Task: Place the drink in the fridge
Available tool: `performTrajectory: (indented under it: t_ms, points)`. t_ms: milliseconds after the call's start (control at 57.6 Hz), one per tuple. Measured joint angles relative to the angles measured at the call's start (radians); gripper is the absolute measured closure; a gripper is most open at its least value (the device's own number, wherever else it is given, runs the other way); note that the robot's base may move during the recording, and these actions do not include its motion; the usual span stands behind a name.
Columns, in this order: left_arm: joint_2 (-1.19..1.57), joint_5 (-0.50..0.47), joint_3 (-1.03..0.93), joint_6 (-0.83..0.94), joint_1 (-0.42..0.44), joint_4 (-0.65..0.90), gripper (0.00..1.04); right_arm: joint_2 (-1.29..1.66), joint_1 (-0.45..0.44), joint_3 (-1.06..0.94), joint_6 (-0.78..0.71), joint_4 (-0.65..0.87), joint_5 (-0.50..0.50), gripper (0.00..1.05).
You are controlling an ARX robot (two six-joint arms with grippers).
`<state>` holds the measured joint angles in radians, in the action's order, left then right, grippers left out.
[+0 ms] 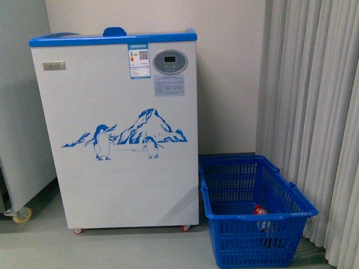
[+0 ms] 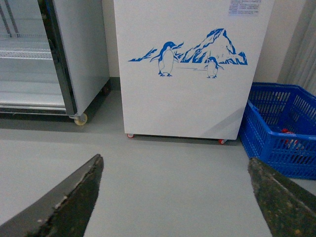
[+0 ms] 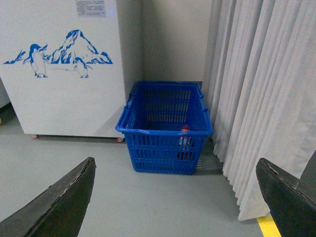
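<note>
drink (image 1: 261, 217): inside the basket (image 1: 247, 244), by its near wall, right of centre; small clear bottle, red cap uppermost, bluish label glimpsed only through the lattice; upright or leaning, unclear.

basket: blue plastic, rectangular, open lattice walls under a flared rim; set on the smooth grey floor (image 1: 129, 249) just right of the fridge (image 1: 118, 179), close to its lower right corner.

fridge: tall white box with a flat glossy front, blue top rim (image 1: 112, 40), blue penguin-and-mountain picture (image 1: 126, 134), oval grey display (image 1: 170, 61) high on the right, small red casters (image 1: 78, 230) underneath.

left gripper (image 2: 175, 159): spread wide, dark scuffed wedge-shaped jaws well apart, nothing between them; over bare floor on the near side of the fridge.

right gripper (image 3: 175, 162): likewise spread wide and holding nothing; facing the basket, well apart from it.

curtain (image 1: 314, 112): pale cloth in soft vertical pleats, right of the basket.

cabinet (image 1: 19, 112): light grey, glass-fronted, with shelves inside, left of the fridge.
</note>
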<state>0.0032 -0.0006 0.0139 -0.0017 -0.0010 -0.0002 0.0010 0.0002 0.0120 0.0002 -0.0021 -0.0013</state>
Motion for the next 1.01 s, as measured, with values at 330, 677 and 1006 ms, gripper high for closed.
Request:
performTrajectory:
  t_ms: [330,677,1006]
  points:
    - [0.0,0.0,0.0,-0.002,0.0,0.0,0.08,0.0,0.0,0.0,0.0,0.0,0.0,0.07]
    - [0.0,0.0,0.0,-0.002,0.0,0.0,0.08,0.0,0.0,0.0,0.0,0.0,0.0,0.07]
    - [0.0,0.0,0.0,-0.002,0.0,0.0,0.08,0.0,0.0,0.0,0.0,0.0,0.0,0.07]
